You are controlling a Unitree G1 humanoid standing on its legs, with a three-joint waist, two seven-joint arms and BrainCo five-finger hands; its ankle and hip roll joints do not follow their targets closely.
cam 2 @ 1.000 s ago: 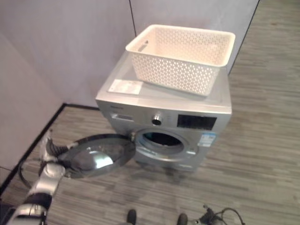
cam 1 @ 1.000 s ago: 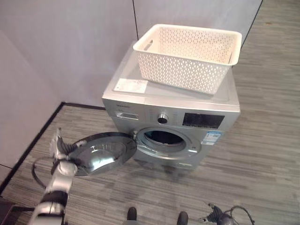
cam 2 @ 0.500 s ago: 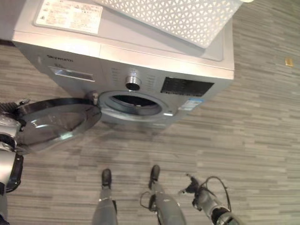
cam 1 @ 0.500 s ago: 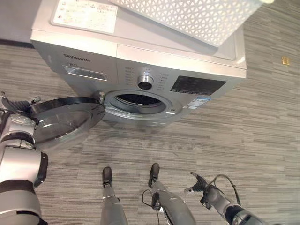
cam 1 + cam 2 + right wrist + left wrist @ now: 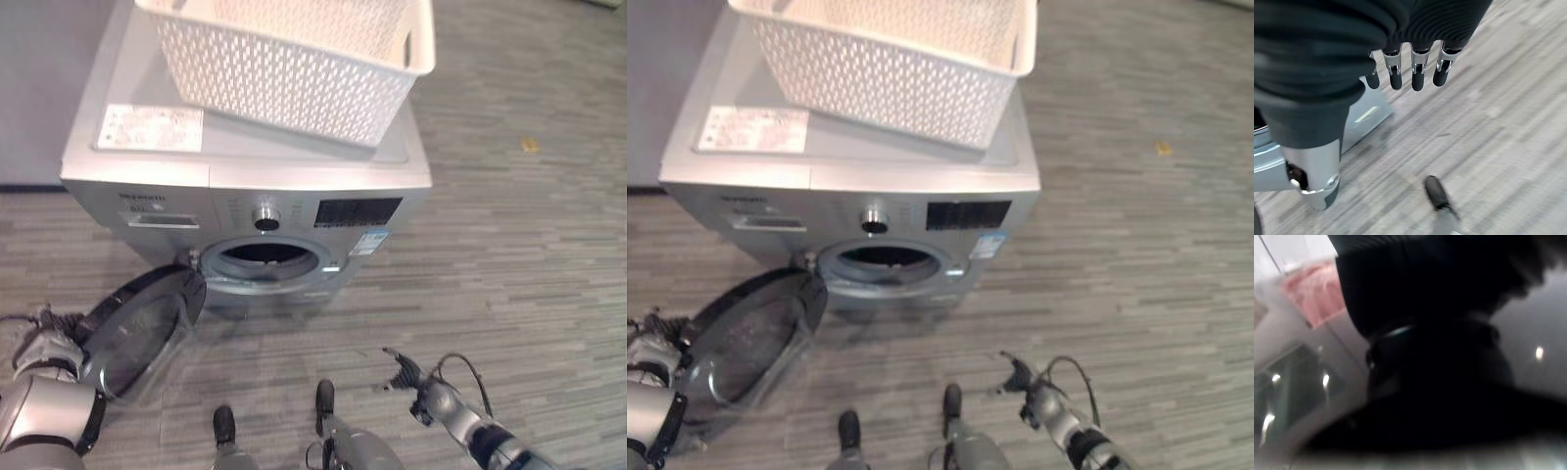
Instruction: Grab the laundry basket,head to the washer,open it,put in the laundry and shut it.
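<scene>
Your left hand (image 5: 44,338) meets the washer (image 5: 245,196) door's (image 5: 137,328) outer edge, grip indiscernible; your right hand (image 5: 1400,68) hangs relaxed, empty.

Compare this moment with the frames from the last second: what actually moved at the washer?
The view itself has shifted, so most of the apparent motion is the camera. The left hand remains at the outer edge of the open washer door, which looks swung slightly toward closed. The right hand hangs open near the floor as before. The laundry basket stays on top of the washer.
</scene>
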